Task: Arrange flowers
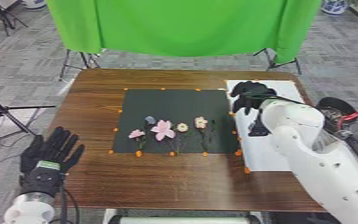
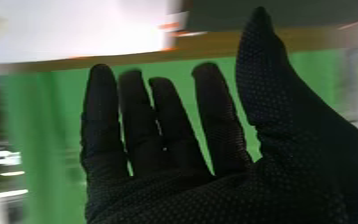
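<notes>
Black glove: right hand [image 1: 249, 95] is at the white sheet's [image 1: 269, 159] far end, fingers straight, thumb wide | left hand [image 1: 44, 161]: table's [image 1: 158, 187] left edge, fingers straight, spread | flowers [image 1: 163, 131]: row on dark mat's [image 1: 171, 104] near half

Flowers [image 1: 163, 130] (some pink) lie on a dark mat [image 1: 177, 102].

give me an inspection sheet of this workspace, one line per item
Surface: brown wooden table, with a dark mat and white sheet on it
Job's things: on the mat, small pink flower, blue-grey flower, large pink flower, pale yellow flower, cream flower
Clutter: unclear whether there is any on the sheet; dark shape seen there may or may not be a separate item
Grippers: left hand and right hand open, fingers straight
Cables: dark cable beside the left arm
Surroundings: green cloth, tripods, grey floor
</notes>
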`<action>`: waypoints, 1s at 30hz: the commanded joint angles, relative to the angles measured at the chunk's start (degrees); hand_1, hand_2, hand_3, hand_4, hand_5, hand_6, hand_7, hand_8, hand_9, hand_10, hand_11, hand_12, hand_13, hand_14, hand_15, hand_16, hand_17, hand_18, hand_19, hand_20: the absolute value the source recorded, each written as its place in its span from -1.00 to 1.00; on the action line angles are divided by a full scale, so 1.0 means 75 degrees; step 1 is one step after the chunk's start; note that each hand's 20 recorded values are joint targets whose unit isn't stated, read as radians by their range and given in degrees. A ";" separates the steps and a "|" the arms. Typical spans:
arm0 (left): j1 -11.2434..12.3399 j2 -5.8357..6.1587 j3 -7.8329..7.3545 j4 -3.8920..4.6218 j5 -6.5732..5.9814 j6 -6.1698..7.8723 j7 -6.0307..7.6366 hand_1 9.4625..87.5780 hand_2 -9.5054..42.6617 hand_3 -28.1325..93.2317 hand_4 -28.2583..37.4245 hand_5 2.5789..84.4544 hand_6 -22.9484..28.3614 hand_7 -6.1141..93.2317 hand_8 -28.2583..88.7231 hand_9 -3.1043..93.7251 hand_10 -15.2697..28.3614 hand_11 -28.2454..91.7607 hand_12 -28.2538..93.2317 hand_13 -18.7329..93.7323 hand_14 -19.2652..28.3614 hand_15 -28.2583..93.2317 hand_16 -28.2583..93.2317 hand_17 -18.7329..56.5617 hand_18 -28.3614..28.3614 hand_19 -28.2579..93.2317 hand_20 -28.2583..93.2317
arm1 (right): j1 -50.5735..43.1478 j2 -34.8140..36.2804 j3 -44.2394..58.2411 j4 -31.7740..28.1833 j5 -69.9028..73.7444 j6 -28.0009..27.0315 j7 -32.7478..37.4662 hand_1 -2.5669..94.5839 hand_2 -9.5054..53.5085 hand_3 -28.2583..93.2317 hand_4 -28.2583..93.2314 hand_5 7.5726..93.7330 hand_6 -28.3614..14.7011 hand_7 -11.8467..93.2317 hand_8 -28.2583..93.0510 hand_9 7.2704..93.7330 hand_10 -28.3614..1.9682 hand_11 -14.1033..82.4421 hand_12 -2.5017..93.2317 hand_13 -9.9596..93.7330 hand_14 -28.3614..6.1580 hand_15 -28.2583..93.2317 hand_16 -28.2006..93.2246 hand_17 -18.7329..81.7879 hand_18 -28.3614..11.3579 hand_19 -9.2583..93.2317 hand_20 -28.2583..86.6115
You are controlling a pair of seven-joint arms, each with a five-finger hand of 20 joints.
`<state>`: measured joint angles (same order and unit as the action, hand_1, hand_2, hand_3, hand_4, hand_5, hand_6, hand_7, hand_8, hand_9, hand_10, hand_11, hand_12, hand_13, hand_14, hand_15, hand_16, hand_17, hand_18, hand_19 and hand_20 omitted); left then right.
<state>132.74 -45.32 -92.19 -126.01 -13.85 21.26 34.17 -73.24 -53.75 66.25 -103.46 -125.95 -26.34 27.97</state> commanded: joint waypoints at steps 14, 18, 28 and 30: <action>-0.1155 -0.0014 0.0937 0.0099 0.0159 0.0505 -0.0064 -0.47 0.04 0.65 -1.00 0.06 0.27 -0.41 -0.73 -0.10 0.42 -0.06 -0.36 -0.16 0.51 0.27 -0.71 -0.68 0.55 0.19 -0.41 | 0.1325 0.0821 -0.0166 0.2763 0.0981 -0.0233 0.0129 -0.18 -0.68 0.85 -0.99 -0.44 0.01 -0.50 -0.75 -0.50 0.07 -0.48 -0.77 -0.30 -0.16 -0.20 -0.43 -0.24 -0.58 -0.06 -0.34; -0.1073 -0.0062 0.0888 0.0120 0.0263 0.0299 -0.0080 -0.45 0.03 0.66 -1.00 0.06 0.27 -0.41 -0.73 -0.11 0.42 -0.06 -0.37 -0.17 0.51 0.28 -0.71 -0.68 0.55 0.19 -0.40 | 0.1378 0.0638 -0.0202 0.3066 0.1252 -0.0932 0.0112 -0.12 -0.52 0.86 -1.00 -0.53 -0.02 -0.50 -0.78 -0.60 0.23 -0.41 -0.89 -0.30 -0.02 -0.24 -0.47 -0.22 -0.64 -0.07 -0.34; -0.1015 -0.0110 0.0815 0.0141 0.0256 0.0273 -0.0204 -0.45 0.03 0.65 -1.00 0.07 0.27 -0.41 -0.73 -0.10 0.42 -0.05 -0.37 -0.16 0.51 0.28 -0.72 -0.68 0.55 0.20 -0.41 | 0.0510 0.0703 -0.0080 0.2969 0.1368 0.0207 0.0047 0.02 -0.55 0.74 -1.00 -0.06 0.12 -0.43 -0.80 -0.03 0.19 -0.39 -0.80 0.24 0.14 -0.15 -0.44 0.27 -0.07 -0.05 -0.30; -0.0988 -0.0109 0.0830 0.0138 0.0188 0.0256 -0.0161 -0.45 0.04 0.65 -1.00 0.07 0.27 -0.41 -0.73 -0.10 0.42 -0.05 -0.37 -0.16 0.51 0.29 -0.72 -0.68 0.55 0.20 -0.41 | 0.0248 0.0802 -0.0123 0.2821 0.1203 0.0702 -0.0030 0.15 -0.61 0.64 -1.00 0.19 0.20 -0.41 -0.70 0.29 0.18 -0.39 -0.64 0.45 0.27 -0.16 -0.28 0.41 0.07 0.00 -0.20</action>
<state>124.41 -45.53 -85.63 -124.70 -11.74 23.25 33.26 -63.55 -48.57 66.82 -81.16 -116.16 -30.85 28.82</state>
